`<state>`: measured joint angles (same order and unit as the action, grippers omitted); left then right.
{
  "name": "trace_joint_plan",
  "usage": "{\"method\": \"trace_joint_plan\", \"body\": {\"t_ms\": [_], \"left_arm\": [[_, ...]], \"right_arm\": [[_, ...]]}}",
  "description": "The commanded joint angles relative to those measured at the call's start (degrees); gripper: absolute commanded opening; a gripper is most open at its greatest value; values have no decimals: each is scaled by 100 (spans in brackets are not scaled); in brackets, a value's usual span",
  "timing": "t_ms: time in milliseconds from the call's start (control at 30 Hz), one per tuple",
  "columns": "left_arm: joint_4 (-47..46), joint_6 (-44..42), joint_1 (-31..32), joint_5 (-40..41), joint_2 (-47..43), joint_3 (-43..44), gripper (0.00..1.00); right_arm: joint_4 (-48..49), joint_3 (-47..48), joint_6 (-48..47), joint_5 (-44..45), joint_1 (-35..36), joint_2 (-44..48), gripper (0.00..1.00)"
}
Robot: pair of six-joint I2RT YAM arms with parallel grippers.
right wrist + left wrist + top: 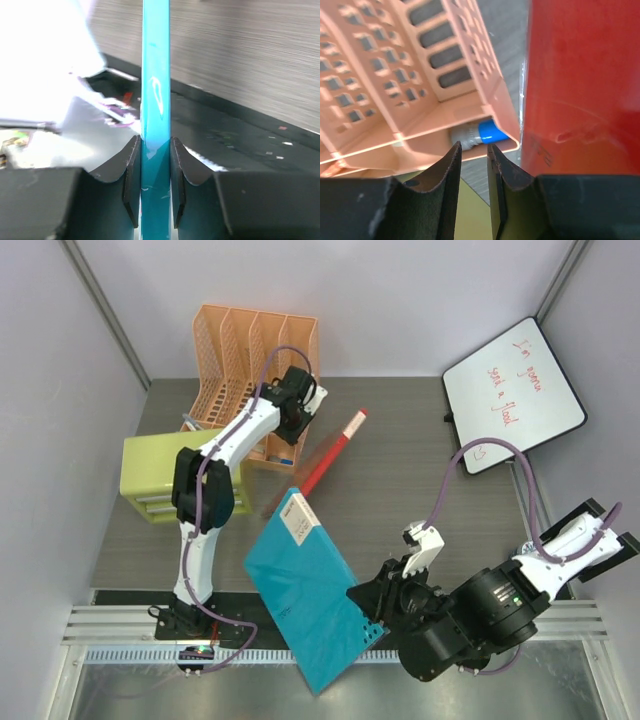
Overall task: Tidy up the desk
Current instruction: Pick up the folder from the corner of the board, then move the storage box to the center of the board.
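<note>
Pinching the teal notebook [155, 75] flat on both faces, the right gripper [155, 167] holds it tilted over the near edge of the desk [400, 450], long axis running from the fingers up toward the orange file rack [255, 340]. Left gripper [474, 165], fingers a narrow gap apart on nothing, sits at that rack's foot beside a red folder [580, 75].

Plain pale grey walls [400, 300] close in the back and both sides; a slim metal post [105, 312] runs down each rear corner; the light is soft and even; a lime-green drawer cabinet [150, 475] stands on the dark wood-grain tabletop [400, 470], by the left wall.
</note>
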<state>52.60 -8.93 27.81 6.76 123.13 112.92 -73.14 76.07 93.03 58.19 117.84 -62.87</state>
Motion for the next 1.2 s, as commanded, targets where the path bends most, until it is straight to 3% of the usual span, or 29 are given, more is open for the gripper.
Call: {"method": "trace_joint_plan", "body": {"t_ms": [0,333,533,567,633,667,767,800,867,900,1167], "left_arm": [[-119,154,-83,273,-27,660,28],[-4,225,-188,386,377,1311,27],[-74,374,-259,852,632,1425,27],[-57,392,-259,888,703,1451,27],[-31,401,-259,914,835,1609,27],[65,409,-250,853,1009,1680,27],[215,357,-128,774,1352,1996,27],[224,331,-75,748,1423,2040,27],[207,287,91,678,1520,2154,27],[198,252,145,660,1634,2207,27],[330,286,830,352,2119,2796,28]], "right_arm": [[-1334,917,128,1141,222,-111,1],[-1334,1655,-584,1791,257,248,1],[-1115,2333,-1936,2670,248,591,1],[-984,2385,-2504,2801,248,661,1],[-283,2526,-3366,3118,248,889,1],[138,2518,-4545,3215,248,995,1],[2806,2010,-6903,3610,239,1529,1],[4615,1495,-8575,3707,248,1698,1],[6628,912,-10516,3804,248,2110,1],[8134,500,-11656,3796,248,2199,1],[8141,399,-11703,3621,-103,2525,1]]}}
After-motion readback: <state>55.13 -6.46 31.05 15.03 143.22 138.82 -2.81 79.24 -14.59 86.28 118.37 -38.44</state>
